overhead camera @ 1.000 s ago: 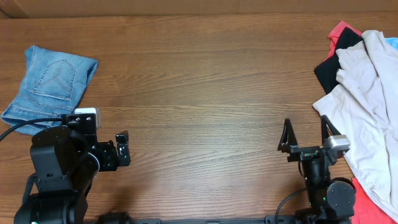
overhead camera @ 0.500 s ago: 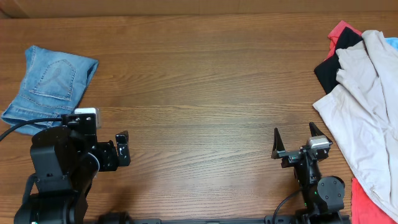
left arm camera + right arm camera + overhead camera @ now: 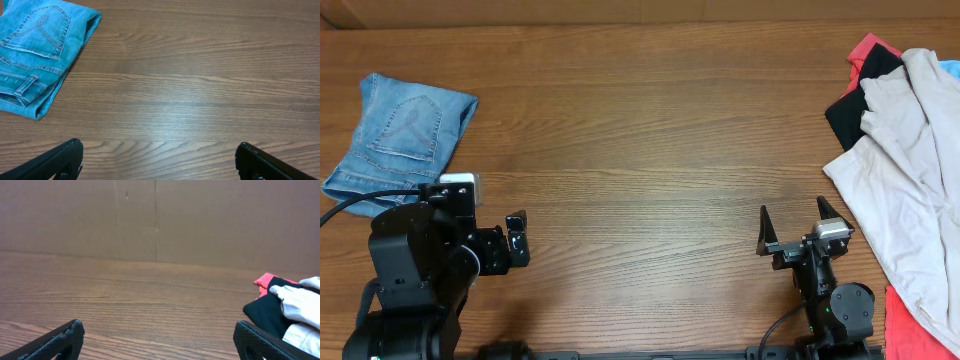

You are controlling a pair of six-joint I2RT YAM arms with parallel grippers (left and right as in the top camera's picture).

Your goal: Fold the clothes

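Lying folded at the far left of the surface [image 3: 650, 130], the jeans [image 3: 400, 140] show a back pocket. My left pincer [image 3: 160, 152] hangs nearby, spread wide, holding nothing. My right pincer [image 3: 793, 210] gapes likewise, near the off-white garment [image 3: 910, 150] heaped over the black garment [image 3: 845, 112] and the red garment [image 3: 865, 50].

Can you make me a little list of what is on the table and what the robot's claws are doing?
Jeans: light blue, folded into a small bundle at the far left, back pocket facing up
Pile at right edge: off-white garment lying over a black garment and a red garment
Left claw: open, empty, apart from the jeans
Right claw: open, empty, not touching the pile
Table: brown wood
Folding: the jeans look done
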